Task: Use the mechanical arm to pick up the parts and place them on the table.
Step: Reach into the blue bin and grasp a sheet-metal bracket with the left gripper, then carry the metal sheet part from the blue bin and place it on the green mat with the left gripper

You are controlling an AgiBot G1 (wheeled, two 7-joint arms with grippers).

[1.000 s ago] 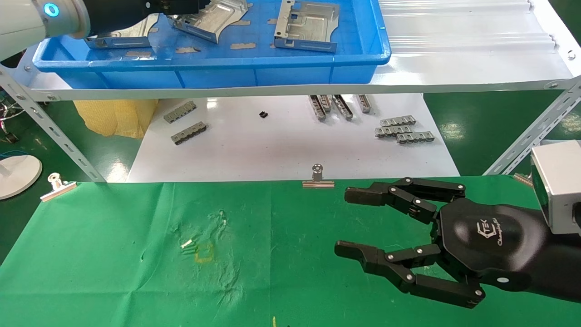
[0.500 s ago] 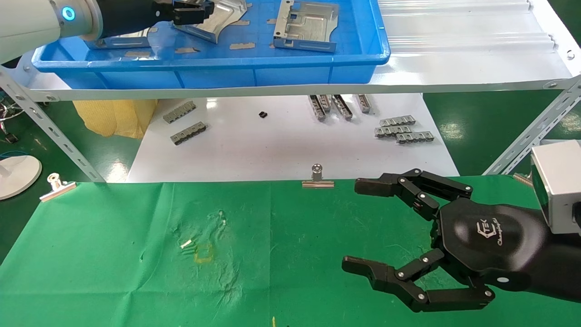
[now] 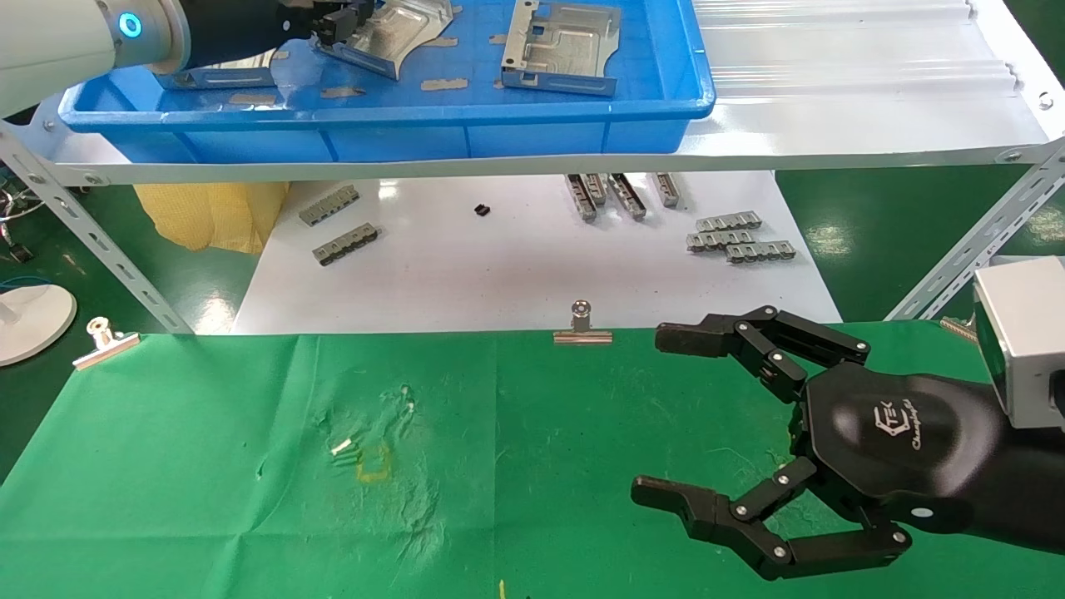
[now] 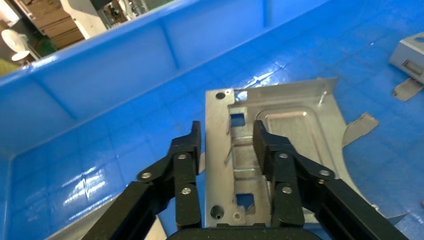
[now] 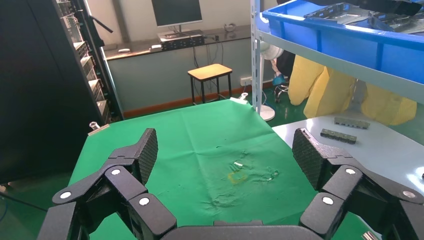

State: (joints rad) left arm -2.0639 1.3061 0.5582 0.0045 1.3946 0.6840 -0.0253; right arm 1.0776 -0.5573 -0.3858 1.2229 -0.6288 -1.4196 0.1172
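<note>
My left gripper (image 3: 337,25) reaches into the blue bin (image 3: 416,125) on the shelf. In the left wrist view its jaws (image 4: 227,137) stand partly apart, straddling one side strip of a silver plate (image 4: 295,135): one finger sits at the plate's outer edge, the other over its raised middle. That plate (image 3: 403,33) rests in the bin. A second plate (image 3: 562,46) lies to its right, and a third (image 3: 220,73) is partly hidden under the left arm. My right gripper (image 3: 657,416) hovers wide open and empty over the right of the green table (image 3: 208,457), which also shows in the right wrist view (image 5: 226,150).
The white shelf (image 3: 832,91) carries the bin, its slanted legs at both sides. Below lies a glossy white board (image 3: 499,274) with small grey slotted strips (image 3: 736,237). Binder clips (image 3: 582,329) (image 3: 104,341) hold the cloth's far edge. A crumpled yellow-marked patch (image 3: 374,457) shows mid-cloth.
My left gripper has lowered a little and begun closing over the plate's side strip. My right gripper's fingers have spread wider apart. The plates have not moved.
</note>
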